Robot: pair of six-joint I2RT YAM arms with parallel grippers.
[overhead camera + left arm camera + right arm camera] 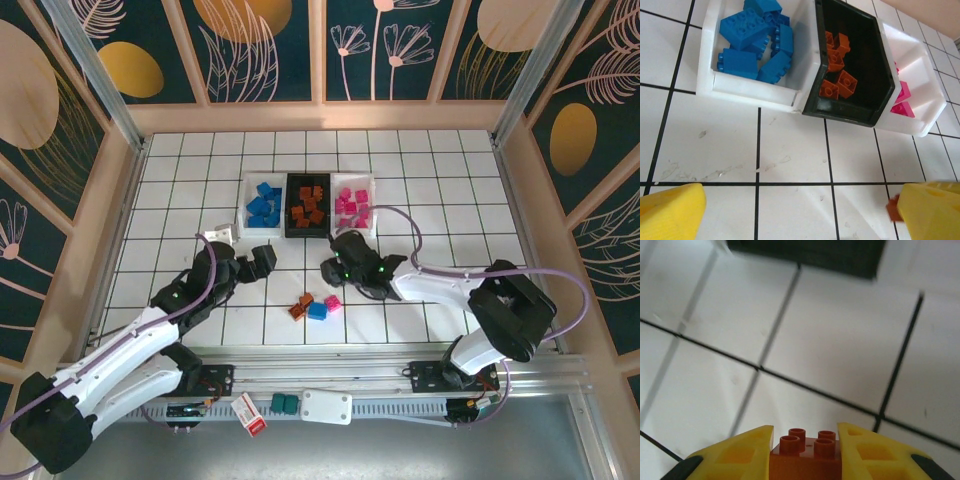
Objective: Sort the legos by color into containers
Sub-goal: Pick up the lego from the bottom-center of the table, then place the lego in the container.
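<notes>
Near edge: tag (249, 413) and two teal blocks (284, 402), side by side. Further in, four loose legos (317, 308) lie on the tiles (400, 300) between the arms: two orange, one blue and one pink, bunched together.

Right gripper (805, 440) is clamped on an orange brick (807, 452). The brick is studs up, set between both yellow fingers (740, 457) and touching each. In the top view this gripper sits just beyond the loose legos, short of the black bin (307, 234).

Left gripper (801, 205) is spread wide with nothing held, over bare tile. It is near the left white bin (243, 205) but apart from it. A bit of orange lego (894, 209) peeks out beside one finger; cannot tell if they touch.

Far: three bins in a row, touching. The left white bin holds blue legos (263, 207), the black bin holds orange legos (308, 205), and the right white bin (372, 195) holds pink legos (353, 207).
</notes>
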